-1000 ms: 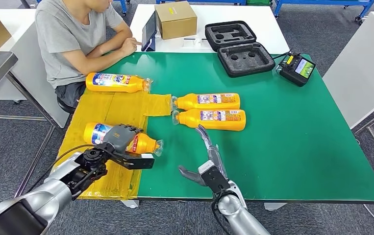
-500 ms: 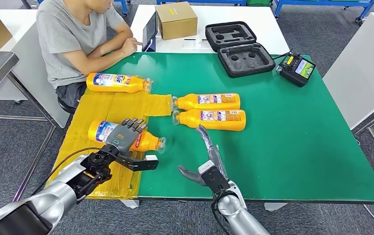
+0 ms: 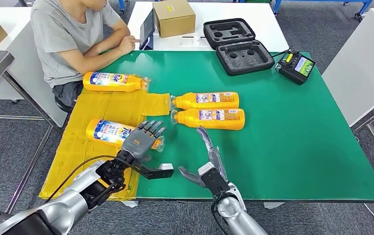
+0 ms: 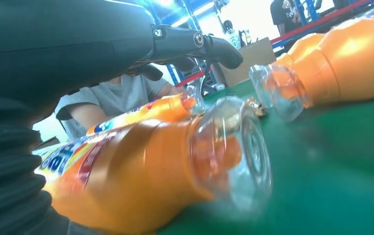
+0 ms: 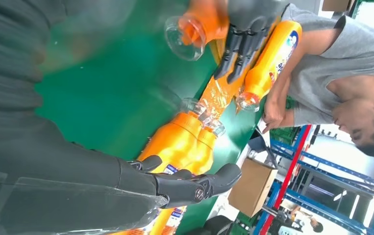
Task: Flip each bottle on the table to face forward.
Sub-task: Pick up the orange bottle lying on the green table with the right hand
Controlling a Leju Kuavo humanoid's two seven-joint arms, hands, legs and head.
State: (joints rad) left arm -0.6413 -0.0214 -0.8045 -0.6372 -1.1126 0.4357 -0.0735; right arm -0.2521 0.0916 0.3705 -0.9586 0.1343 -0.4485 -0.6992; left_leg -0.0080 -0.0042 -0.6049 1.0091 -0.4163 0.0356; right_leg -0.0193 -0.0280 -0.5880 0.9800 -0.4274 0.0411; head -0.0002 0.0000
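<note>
1. Four orange bottles lie on their sides on the green table (image 3: 297,137). Each one has a clear cap.
2. The near bottle (image 3: 113,132) is at about 8 o'clock on the table. It lies on a yellow sheet (image 3: 91,112), and its blue, white and red label faces up. Its cap points toward 3 o'clock.
3. The left hand (image 3: 143,139) lies over the cap end of the near bottle. Its fingers are stretched out and spread apart, not wrapped round the bottle. In the left wrist view the cap looks big and blurry, right in front.
4. The far bottle (image 3: 112,82) is at about 10 o'clock, just by the person (image 3: 72,39). Its colourful label faces up too.
5. Two more bottles lie side by side near the middle of the table, touching. The upper middle bottle (image 3: 206,100) and the lower middle bottle (image 3: 209,118) each show a small white label with tiny print. Their caps point toward 9 o'clock.
6. The right hand (image 3: 206,164) is at about 6 o'clock, near the table edge. It is spread wide and holds nothing.
7. A black case (image 3: 236,41) lies open at about 12 o'clock. It has grey foam with cut-out holes, and the holes have nothing in them.
8. A brown cardboard box (image 3: 174,17) sits closed on the white table (image 3: 273,29) behind.
</note>
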